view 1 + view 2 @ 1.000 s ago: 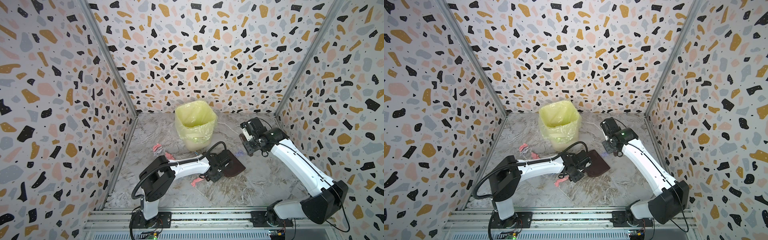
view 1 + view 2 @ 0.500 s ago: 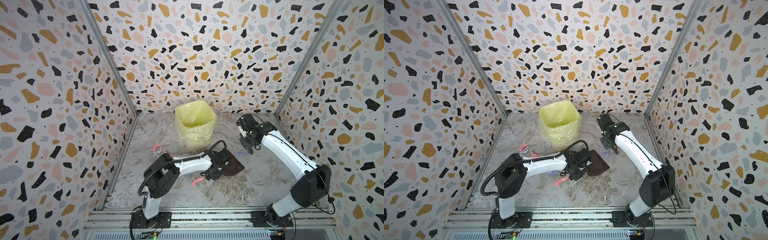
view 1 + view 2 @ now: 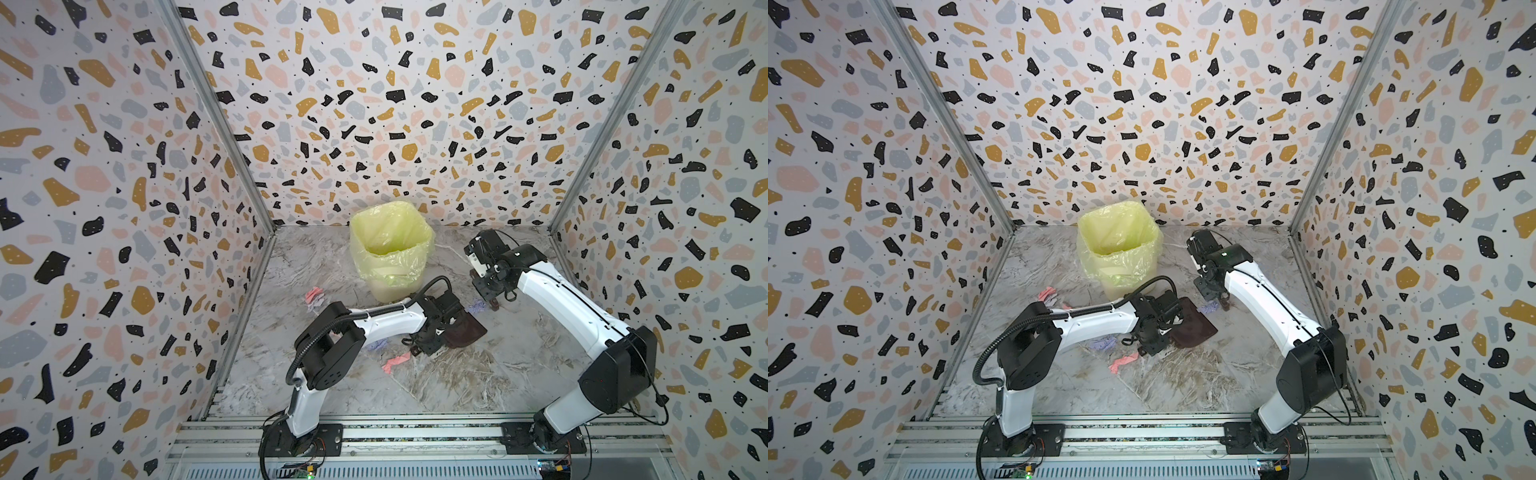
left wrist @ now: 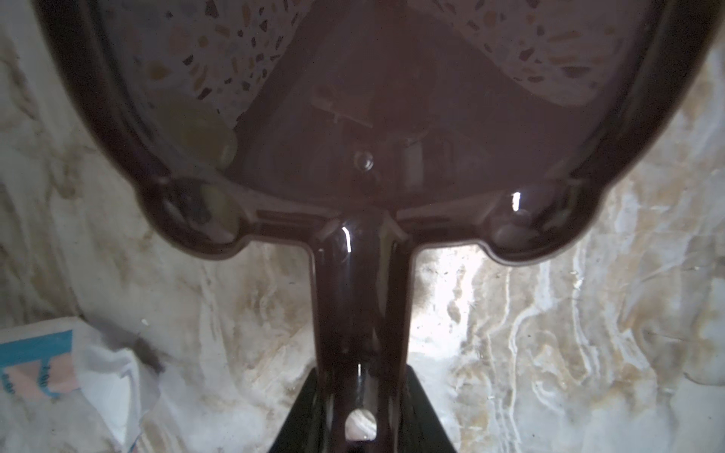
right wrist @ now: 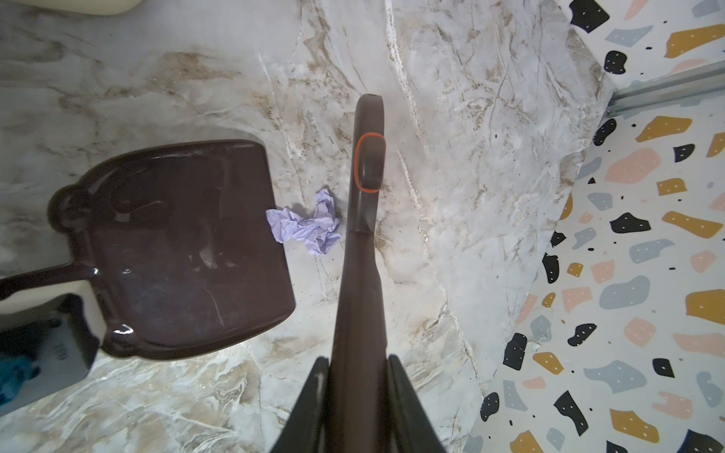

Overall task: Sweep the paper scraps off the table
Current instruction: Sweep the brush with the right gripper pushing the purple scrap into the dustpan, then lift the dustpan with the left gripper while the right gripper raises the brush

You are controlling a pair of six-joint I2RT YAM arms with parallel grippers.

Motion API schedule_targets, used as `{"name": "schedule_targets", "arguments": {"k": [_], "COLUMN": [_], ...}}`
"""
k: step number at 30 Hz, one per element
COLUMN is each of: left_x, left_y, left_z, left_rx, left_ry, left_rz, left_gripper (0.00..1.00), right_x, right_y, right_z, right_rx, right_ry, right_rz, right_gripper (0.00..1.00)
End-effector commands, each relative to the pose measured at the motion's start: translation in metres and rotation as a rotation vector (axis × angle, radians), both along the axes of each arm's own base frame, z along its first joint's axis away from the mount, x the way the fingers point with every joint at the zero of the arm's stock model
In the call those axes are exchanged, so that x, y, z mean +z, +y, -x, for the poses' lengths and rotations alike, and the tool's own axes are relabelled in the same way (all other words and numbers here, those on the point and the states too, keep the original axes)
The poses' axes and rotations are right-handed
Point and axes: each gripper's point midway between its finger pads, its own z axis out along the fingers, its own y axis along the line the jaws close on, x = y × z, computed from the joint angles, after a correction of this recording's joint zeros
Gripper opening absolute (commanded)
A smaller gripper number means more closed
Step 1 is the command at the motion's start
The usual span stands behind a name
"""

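My left gripper is shut on the handle of a dark brown dustpan that lies flat on the table. My right gripper is shut on a brown brush. A lilac paper scrap lies between the brush and the dustpan's lip, touching the lip. More paper scraps lie near the left arm: a pink one, a lilac one and a pink-lilac pair. A white and blue one sits beside the dustpan handle.
A bin with a yellow liner stands at the back, just behind the dustpan. Speckled walls close in the table on three sides; the right one is close to the brush. A metal rail runs along the front edge.
The right arm has folded up at the elbow and brought the brush down and left, close to the dustpan's lip. The left arm's elbow has risen; the dustpan has barely shifted.
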Motion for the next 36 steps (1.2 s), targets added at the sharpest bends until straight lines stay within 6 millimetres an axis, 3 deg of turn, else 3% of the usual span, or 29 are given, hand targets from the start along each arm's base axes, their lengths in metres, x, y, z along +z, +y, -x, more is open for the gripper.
{"name": "schedule_targets", "arguments": {"k": [1, 9, 14, 25, 36], "left_x": [0.003, 0.002, 0.005, 0.021, 0.062], "left_y": [0.003, 0.006, 0.007, 0.005, 0.005], "left_z": [0.001, 0.000, -0.002, -0.007, -0.008], "left_rx": [-0.016, -0.009, -0.002, 0.001, 0.010], "left_ry": [0.019, 0.015, 0.002, -0.043, -0.114], "left_rz": [-0.019, -0.025, -0.019, 0.031, 0.111], "left_gripper": [0.00, 0.00, 0.00, 0.00, 0.00], "right_x": [0.007, 0.022, 0.033, 0.075, 0.103], "right_y": [0.013, 0.058, 0.063, 0.016, -0.025], "right_z": [0.016, 0.054, 0.070, 0.050, 0.041], "right_rx": [0.025, 0.110, 0.115, -0.030, -0.122], "right_ry": [0.041, 0.111, 0.121, -0.040, -0.145], "right_rz": [-0.049, -0.186, -0.227, -0.261, -0.359], "right_gripper": [0.00, 0.00, 0.00, 0.00, 0.00]}}
